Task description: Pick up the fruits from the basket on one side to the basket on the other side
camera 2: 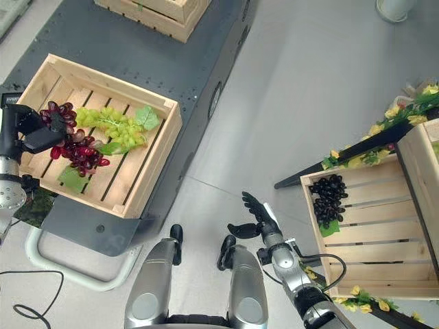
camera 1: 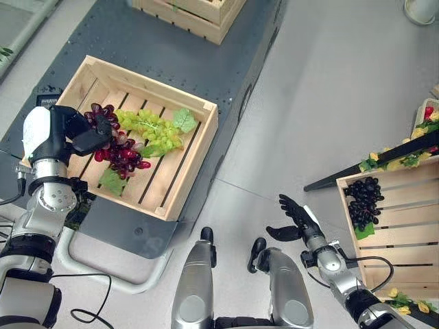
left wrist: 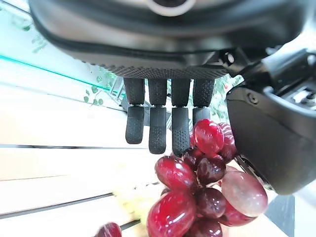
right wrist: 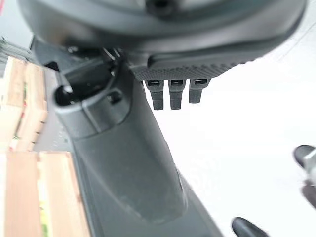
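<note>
This looks like a robot test space dressed as a fruit stall. A smooth pale grey floor [camera 1: 322, 103] carries a dark grey perforated metal platform [camera 1: 137, 41] bearing slatted pale wooden crates [camera 1: 180, 164], and a tilted wooden display shelf [camera 2: 363, 226] trimmed with artificial yellow flowers and leaves [camera 2: 384, 113].

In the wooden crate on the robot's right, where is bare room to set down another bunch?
In the right-side wooden slatted crate, the black grape bunch crowds the far corner nearest the robot. The slats beside it and the whole near half lie bare. The open right hand hangs over the floor.
</note>
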Robot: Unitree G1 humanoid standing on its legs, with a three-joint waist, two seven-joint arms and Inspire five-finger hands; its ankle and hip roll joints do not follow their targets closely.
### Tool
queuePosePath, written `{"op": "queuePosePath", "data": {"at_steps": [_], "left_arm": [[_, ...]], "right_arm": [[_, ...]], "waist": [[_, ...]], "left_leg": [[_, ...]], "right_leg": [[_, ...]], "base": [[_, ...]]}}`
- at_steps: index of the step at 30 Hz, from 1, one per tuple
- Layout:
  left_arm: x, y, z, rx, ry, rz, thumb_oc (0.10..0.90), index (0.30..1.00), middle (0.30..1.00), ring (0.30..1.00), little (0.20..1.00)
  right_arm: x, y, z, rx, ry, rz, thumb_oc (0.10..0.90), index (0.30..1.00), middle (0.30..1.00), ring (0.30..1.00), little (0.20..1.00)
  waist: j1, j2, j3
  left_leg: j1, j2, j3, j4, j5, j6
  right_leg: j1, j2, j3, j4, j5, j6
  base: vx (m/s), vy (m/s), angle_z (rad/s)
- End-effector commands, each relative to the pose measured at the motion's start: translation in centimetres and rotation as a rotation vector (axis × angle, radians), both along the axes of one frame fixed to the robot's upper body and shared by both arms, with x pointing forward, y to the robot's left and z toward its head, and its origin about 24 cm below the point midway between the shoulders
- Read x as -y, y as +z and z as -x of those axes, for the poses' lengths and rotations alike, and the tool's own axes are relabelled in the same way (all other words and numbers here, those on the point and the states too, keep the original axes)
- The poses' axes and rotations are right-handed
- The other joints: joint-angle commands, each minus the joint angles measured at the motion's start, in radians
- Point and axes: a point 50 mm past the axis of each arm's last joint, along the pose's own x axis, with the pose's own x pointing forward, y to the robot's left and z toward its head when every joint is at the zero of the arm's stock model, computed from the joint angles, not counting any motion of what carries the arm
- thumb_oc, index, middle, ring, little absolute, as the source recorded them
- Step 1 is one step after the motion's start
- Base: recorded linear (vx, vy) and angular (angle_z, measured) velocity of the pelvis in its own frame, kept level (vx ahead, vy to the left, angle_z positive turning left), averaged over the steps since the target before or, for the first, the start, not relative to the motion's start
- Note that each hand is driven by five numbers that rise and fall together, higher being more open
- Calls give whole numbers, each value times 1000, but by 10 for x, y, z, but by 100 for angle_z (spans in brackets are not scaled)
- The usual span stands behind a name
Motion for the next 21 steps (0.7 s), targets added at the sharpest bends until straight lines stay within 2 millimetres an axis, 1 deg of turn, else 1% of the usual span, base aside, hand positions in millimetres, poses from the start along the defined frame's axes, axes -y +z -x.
{"op": "queuePosePath", "data": {"at_steps": [1, 2, 4, 6, 10, 11, 13, 16, 18, 20, 21], "left_arm": [[-4, 43, 9, 324, -48, 175, 400, 300, 300, 300, 300], [-1, 39, 9, 332, -79, 211, 400, 300, 300, 300, 300], [3, 37, 9, 333, -120, 242, 400, 300, 300, 300, 300], [6, 36, 9, 335, -149, 251, 400, 300, 300, 300, 300], [18, 37, 6, 328, -233, 269, 400, 300, 300, 300, 300], [23, 40, 4, 330, -273, 283, 400, 300, 300, 300, 300], [32, 41, 1, 331, -318, 288, 400, 300, 300, 300, 300], [41, 43, -3, 335, -362, 305, 400, 300, 300, 300, 300], [56, 49, -10, 352, -434, 325, 400, 300, 300, 300, 300], [64, 55, -16, 360, -466, 323, 400, 300, 300, 300, 300], [64, 55, -16, 360, -467, 323, 400, 300, 300, 300, 300]], "right_arm": [[18, 20, -2, 132, -71, 9, 800, 900, 900, 900, 900], [13, 21, -1, 138, -60, -3, 800, 900, 900, 900, 900], [8, 21, 2, 140, -45, -21, 800, 900, 900, 900, 900], [5, 21, 4, 146, -32, -37, 800, 900, 900, 900, 900], [-7, 24, 6, 155, 23, -77, 800, 900, 900, 900, 900], [-15, 29, 5, 180, 64, -93, 800, 900, 900, 900, 900], [-26, 38, 2, 214, 107, -123, 800, 900, 900, 900, 900], [-37, 48, -2, 244, 152, -158, 800, 900, 900, 900, 900], [-56, 64, -12, 282, 239, -211, 800, 900, 900, 900, 900], [-67, 76, -20, 306, 281, -228, 800, 900, 900, 900, 900], [-66, 76, -20, 307, 280, -229, 800, 900, 900, 900, 900]], "waist": [[-22, 98, -111], [-24, 101, -134], [-26, 105, -160], [-27, 108, -175], [-30, 118, -225], [-29, 122, -250], [-26, 124, -272], [-22, 125, -294], [-12, 125, -330], [-8, 124, -349], [-8, 124, -348]], "left_leg": [[134, -75, 1, -106, -52, 48], [156, -78, -2, -135, -43, 45], [187, -82, -3, -169, -35, 41], [205, -84, -4, -190, -30, 39], [270, -90, -16, -271, -11, 30], [296, -92, -23, -305, -3, 27], [319, -94, -33, -333, 5, 23], [338, -95, -42, -357, 13, 18], [363, -94, -58, -394, 28, 11], [376, -93, -65, -416, 37, 6], [378, -93, -65, -417, 37, 6]], "right_leg": [[92, -21, 13, -97, 71, 16], [114, -16, 13, -127, 77, 19], [146, -11, 9, -164, 83, 23], [165, -8, 7, -184, 86, 25], [233, 1, 1, -267, 102, 30], [261, 5, -2, -299, 112, 33], [287, 9, -3, -331, 119, 33], [311, 14, -6, -361, 125, 31], [346, 22, -9, -410, 136, 27], [364, 25, -12, -436, 144, 26], [366, 25, -13, -437, 145, 26]], "base": [[72, -48, -9], [94, -61, -11], [82, -53, -5], [54, -48, 4], [85, -76, 2], [88, -116, 2], [60, -110, 4], [29, -91, 5], [42, -156, 5], [26, -106, 8], [9, -124, 9]]}}
